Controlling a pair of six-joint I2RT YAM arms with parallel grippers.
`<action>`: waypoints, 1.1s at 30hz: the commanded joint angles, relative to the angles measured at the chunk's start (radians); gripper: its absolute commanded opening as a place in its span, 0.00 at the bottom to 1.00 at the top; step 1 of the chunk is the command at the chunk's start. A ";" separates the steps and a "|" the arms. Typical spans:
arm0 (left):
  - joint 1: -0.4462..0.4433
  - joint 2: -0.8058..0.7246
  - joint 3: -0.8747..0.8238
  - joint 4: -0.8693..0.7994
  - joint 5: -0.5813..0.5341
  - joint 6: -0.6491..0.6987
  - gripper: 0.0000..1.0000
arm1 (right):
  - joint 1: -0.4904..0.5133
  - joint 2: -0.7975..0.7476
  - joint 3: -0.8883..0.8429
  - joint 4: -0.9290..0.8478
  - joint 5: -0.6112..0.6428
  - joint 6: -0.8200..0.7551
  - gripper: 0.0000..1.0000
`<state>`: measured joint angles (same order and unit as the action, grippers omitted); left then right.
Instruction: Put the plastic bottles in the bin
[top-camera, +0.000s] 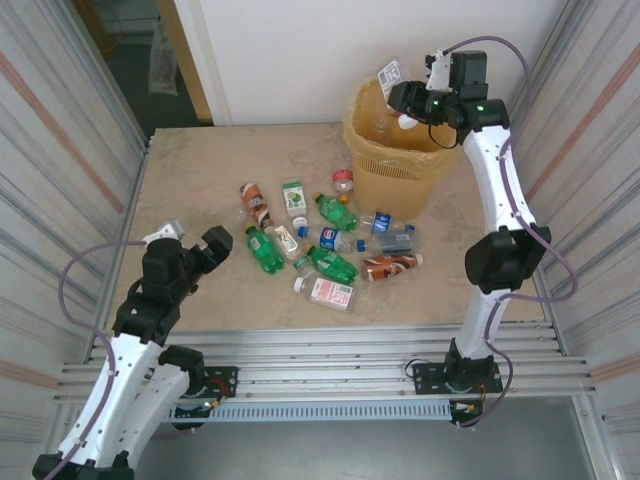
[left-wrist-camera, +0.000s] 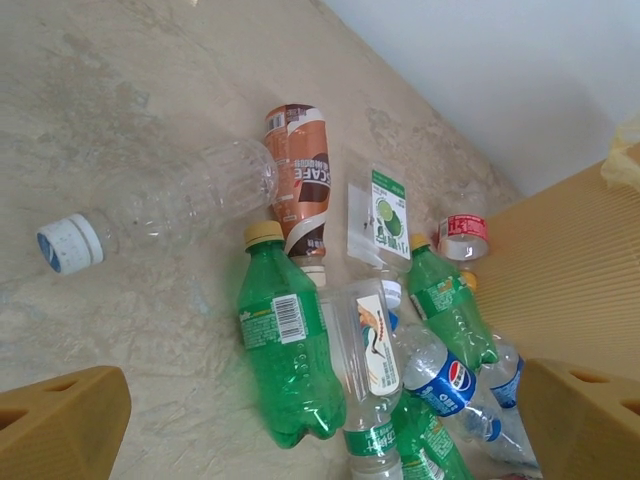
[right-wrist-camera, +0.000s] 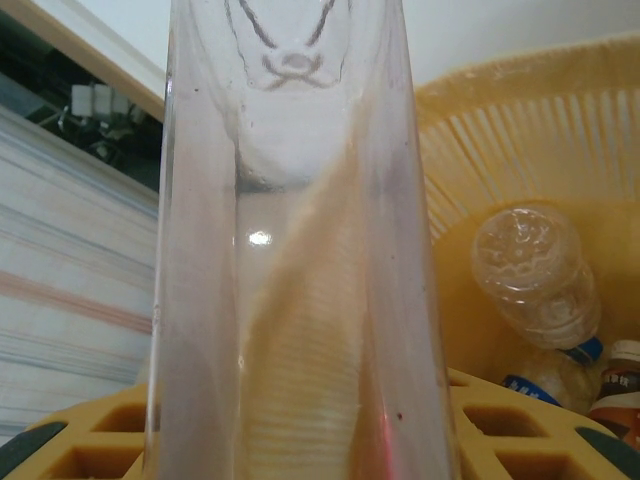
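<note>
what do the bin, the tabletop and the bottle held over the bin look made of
Bin: matte yellow-beige plastic, by its moulded lattice sides.
Tabletop: beige stone or stone-look laminate, mottled and veined; cannot tell which.
Bottle: clear glossy plastic, probably; the bin shows through it, with a bright highlight.

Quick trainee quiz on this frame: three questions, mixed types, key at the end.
1. True or false: the left gripper is open.
2. The right gripper holds: A) a green bottle, B) a clear bottle, C) nothing.
3. Fill in: that bottle is held over the ___.
Key: 1 true; 2 B; 3 bin.
</note>
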<state>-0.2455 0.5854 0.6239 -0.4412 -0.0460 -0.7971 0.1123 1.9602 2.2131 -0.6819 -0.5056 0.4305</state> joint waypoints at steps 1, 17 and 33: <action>0.006 -0.012 -0.013 -0.017 -0.001 0.001 0.99 | 0.001 0.063 0.082 -0.081 0.016 -0.048 0.23; 0.006 0.017 -0.015 -0.006 -0.001 -0.007 0.99 | 0.010 0.225 0.126 -0.212 0.112 -0.142 0.25; 0.006 0.027 -0.019 -0.003 0.005 -0.013 0.99 | 0.023 0.312 0.125 -0.245 0.204 -0.206 0.33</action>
<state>-0.2455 0.6144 0.6128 -0.4454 -0.0460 -0.8085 0.1375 2.2124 2.3299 -0.8608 -0.3393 0.2493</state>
